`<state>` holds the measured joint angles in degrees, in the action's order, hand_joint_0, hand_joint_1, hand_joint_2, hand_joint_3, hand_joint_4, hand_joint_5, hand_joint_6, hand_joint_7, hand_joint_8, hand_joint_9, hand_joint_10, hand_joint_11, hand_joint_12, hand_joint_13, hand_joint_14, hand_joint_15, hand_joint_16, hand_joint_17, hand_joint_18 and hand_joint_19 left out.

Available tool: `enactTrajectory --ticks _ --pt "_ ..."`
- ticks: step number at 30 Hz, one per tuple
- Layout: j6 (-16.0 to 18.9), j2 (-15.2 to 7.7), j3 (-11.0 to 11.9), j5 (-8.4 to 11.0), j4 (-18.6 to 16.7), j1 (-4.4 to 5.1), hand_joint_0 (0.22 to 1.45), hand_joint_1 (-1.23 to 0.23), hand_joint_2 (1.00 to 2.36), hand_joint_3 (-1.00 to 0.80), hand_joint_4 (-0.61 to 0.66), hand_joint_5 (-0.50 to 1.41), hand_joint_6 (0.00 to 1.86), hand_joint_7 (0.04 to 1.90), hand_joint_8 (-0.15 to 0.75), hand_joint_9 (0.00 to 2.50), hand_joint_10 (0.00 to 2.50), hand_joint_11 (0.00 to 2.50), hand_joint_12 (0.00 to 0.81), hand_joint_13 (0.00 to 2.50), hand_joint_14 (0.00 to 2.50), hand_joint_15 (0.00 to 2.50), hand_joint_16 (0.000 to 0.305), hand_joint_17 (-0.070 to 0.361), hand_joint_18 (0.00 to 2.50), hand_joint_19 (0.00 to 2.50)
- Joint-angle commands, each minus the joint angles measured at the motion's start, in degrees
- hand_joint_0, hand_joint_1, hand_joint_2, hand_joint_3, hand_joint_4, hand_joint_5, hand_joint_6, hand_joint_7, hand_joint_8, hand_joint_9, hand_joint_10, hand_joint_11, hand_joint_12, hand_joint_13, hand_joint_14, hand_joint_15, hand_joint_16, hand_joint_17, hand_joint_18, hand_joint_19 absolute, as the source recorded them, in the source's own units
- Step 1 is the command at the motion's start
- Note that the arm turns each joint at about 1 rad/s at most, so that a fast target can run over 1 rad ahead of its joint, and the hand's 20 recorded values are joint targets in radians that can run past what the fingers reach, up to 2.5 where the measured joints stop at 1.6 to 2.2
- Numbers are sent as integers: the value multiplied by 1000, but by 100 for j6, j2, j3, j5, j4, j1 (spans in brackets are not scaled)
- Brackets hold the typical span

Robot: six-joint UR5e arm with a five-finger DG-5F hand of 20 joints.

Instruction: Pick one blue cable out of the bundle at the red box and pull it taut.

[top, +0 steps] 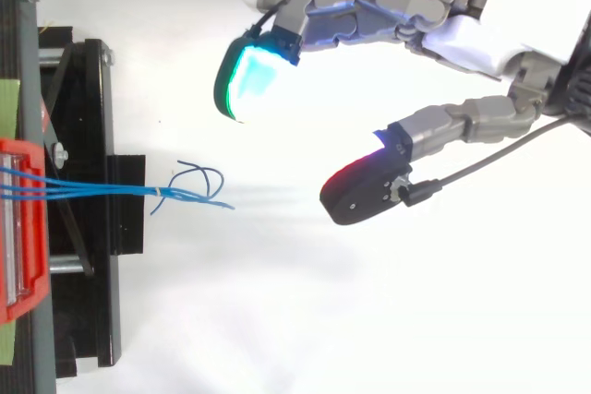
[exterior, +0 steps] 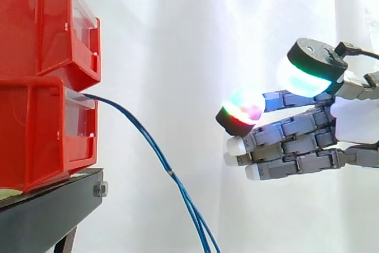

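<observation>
No legible text, labels, numbers, signs.

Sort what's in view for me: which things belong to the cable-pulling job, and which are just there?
Part of the job:
blue cables, trailing out of the lower red bin
hand, open, apart from the cables

Just there:
upper red bin
black stand
white curtain

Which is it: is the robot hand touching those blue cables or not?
Apart. The side view shows a plain stretch of white curtain between the hand and the blue cables hanging from the red box.
</observation>
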<state>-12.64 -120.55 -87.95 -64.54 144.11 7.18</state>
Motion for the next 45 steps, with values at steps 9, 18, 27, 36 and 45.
enactTrajectory --ticks 9,18,27,36,45 --pt "-230 -4 -3 319 -156 143 524 -819 1000 -500 369 -149 502 915 359 749 9 525 368 276 3 82 60 134 196 85" --pt "-248 -4 6 399 -173 231 525 -800 1000 -500 367 -155 503 875 364 786 10 526 362 341 4 106 60 134 251 106" --pt "-415 -4 6 425 -217 266 525 -788 1000 -500 369 -156 502 867 366 785 10 491 362 362 4 115 59 133 270 125" --pt "253 -962 920 135 337 108 525 -783 1000 -500 377 -154 502 865 366 770 8 479 361 363 4 115 59 133 278 126" --pt "104 -1032 990 100 310 108 555 -800 1000 -500 372 -136 503 966 353 685 8 438 355 348 4 116 58 130 277 124"
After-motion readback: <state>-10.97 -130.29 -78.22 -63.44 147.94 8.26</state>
